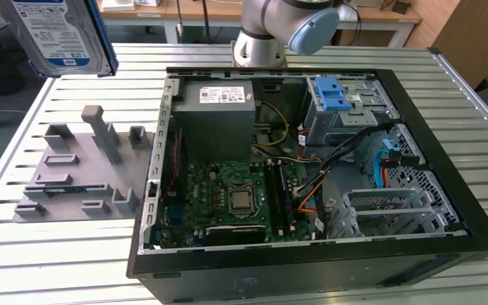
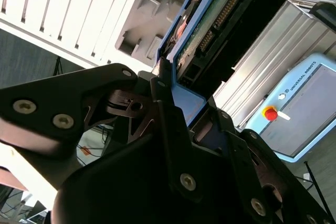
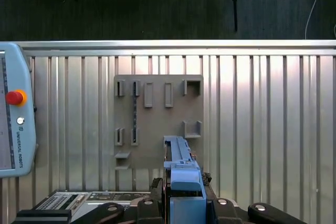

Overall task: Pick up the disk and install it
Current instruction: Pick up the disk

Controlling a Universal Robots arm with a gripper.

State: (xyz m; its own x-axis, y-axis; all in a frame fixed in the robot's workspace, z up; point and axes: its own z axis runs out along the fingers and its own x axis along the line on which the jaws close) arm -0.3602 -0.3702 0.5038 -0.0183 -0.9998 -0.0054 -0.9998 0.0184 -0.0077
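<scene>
Disk (image 1: 61, 32), flat silver metal with blue plastic rails, hangs upright above the grey moulded holder (image 1: 79, 168). Black gripper (image 3: 185, 190) points down at the holder, pinching the disk's blue edge.

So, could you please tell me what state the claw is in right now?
The claw is closed on the disk, gripping its blue-railed edge.

Exterior view looks down on the case (image 1: 312, 274); both wrist views share the grey holder (image 3: 157, 116) (image 2: 140, 4).

Grey fixture tray (image 1: 83, 178) lies beside open computer case (image 1: 295, 270).
</scene>
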